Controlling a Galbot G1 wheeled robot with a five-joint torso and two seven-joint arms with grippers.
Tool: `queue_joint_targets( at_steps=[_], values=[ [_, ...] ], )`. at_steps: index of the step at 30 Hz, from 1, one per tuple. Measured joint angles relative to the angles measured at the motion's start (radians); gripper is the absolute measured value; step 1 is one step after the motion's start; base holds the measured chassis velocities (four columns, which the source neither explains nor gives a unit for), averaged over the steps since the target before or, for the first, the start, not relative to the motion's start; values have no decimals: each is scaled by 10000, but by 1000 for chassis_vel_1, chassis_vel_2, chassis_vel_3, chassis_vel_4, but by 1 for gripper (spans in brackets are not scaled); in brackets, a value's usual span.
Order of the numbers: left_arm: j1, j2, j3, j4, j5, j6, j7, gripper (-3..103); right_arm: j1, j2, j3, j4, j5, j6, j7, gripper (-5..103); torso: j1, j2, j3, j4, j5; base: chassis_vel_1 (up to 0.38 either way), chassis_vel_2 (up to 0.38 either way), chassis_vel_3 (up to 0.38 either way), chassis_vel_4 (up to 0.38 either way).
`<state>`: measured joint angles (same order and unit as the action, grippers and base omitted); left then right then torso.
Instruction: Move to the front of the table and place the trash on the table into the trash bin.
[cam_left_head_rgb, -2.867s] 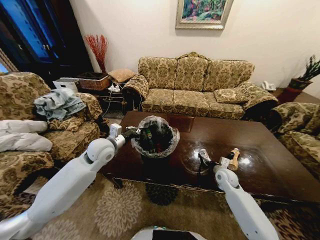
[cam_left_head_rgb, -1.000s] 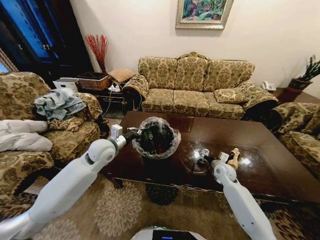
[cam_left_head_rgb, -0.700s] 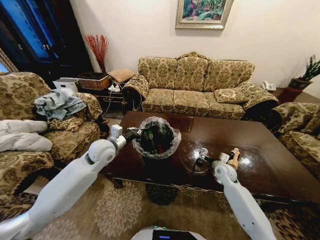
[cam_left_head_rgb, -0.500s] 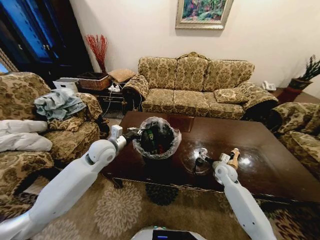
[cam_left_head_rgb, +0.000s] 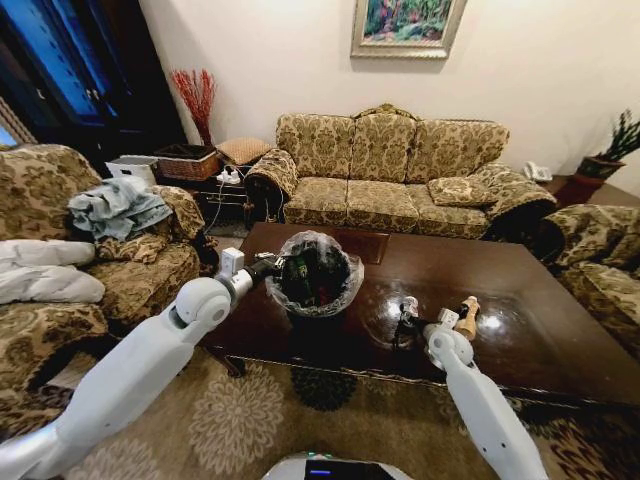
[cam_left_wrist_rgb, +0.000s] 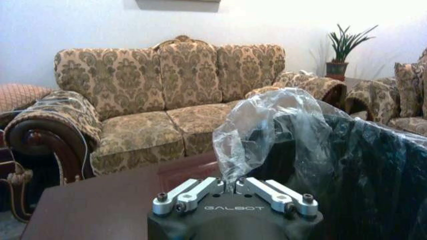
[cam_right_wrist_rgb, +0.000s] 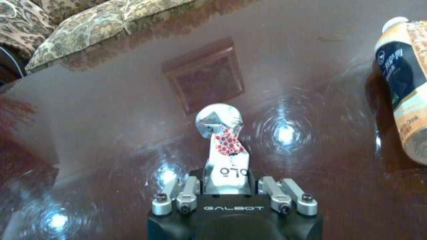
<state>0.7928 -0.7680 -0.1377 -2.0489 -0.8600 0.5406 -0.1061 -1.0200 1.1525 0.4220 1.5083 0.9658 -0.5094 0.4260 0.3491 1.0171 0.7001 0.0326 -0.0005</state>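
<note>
The left hand (cam_left_head_rgb: 268, 264) was held at the left rim of the trash bin (cam_left_head_rgb: 312, 272), which stood on the table (cam_left_head_rgb: 520, 340) toward its near left part. In the left wrist view the fingers (cam_left_wrist_rgb: 235, 186) of that hand were seen closed together on a fold of the clear liner bag (cam_left_wrist_rgb: 267, 120), with the dark wall of the bin just beside them. Dark items, one of them a green bottle (cam_left_head_rgb: 297, 272), were seen lying inside the bin, though they could not be told apart clearly.

Further right, the right hand (cam_left_head_rgb: 405, 318) was held low over the near middle of the table. In the right wrist view its fingers (cam_right_wrist_rgb: 187, 192) were seen closing on a silver-grey can (cam_right_wrist_rgb: 223, 150) with red markings, the can sticking out past the fingertips above the glossy tabletop (cam_right_wrist_rgb: 133, 120); whether the can touched the surface could not be told. A dark square reflection of the framed painting was seen in the wood beyond the can.

At the right, a tan bottle (cam_left_head_rgb: 467, 318) was left lying on its side on the table, just beside the right wrist and apart from the can
</note>
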Motion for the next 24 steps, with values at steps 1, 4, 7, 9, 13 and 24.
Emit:
queue_joint_targets(
  at_steps=[1, 4, 7, 9, 13, 24],
  values=[
    [0, -3, -14, -3, 0, -17, 2, 3, -17, 8, -1, 16, -19, 10, 0, 38, 0, 0, 0, -1, 0, 0, 0, 0, 0],
    [0, -7, -34, -3, 3, -69, 3, 3, -51, 11, -4, 58, -41, 34, -3, 37, 0, 0, 0, -1, 1, 0, 0, 0, 0],
    [5, -18, -40, -3, 6, -88, 7, 3, -80, 6, -5, 107, -43, 48, 1, 37, 0, -1, 0, -1, 2, 0, 0, 0, 0],
    [17, -40, -42, -16, 12, -93, 7, 3, -146, -16, 7, 235, -35, 91, 75, 37, 0, -1, 2, 0, 5, 0, 0, 0, 0],
    [30, -91, -43, -37, 25, -93, 3, 3, -244, -136, 72, 683, -23, 264, 252, 37, 1, -1, 2, -1, 7, 0, 0, 0, 0],
    [-61, -95, 62, -31, 19, 19, -71, 3, -121, -1624, 605, 4483, -46, 923, -372, 35, 0, -1, 1, -1, 7, 0, 0, 0, 0]
  ],
)
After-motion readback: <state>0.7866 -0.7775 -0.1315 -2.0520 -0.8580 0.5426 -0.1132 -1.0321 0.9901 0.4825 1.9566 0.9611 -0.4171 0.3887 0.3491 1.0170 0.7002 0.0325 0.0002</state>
